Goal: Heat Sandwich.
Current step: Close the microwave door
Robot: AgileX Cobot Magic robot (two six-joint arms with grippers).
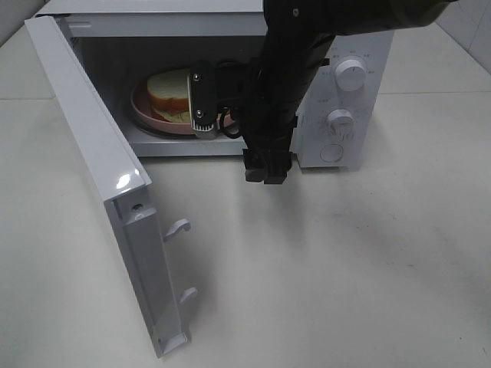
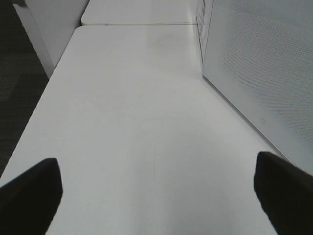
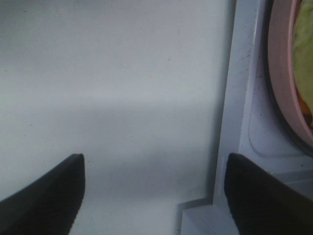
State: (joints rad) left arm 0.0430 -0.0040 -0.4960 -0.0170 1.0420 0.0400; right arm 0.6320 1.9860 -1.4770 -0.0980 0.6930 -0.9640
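The white microwave [image 1: 368, 130] sits at the far side of the surface [image 1: 345, 268]. Its door [image 1: 84, 130] is swung open to the left. The sandwich [image 1: 170, 88] lies in the pink dish [image 1: 142, 107] inside the microwave. 2 white knobs [image 1: 351, 74] are on the microwave's right side. The right gripper [image 3: 154, 159] is wide open and holds nothing, just in front of the microwave's opening, near the dish. The left gripper [image 2: 157, 159] is wide open too and holds nothing, over the surface beside the door.
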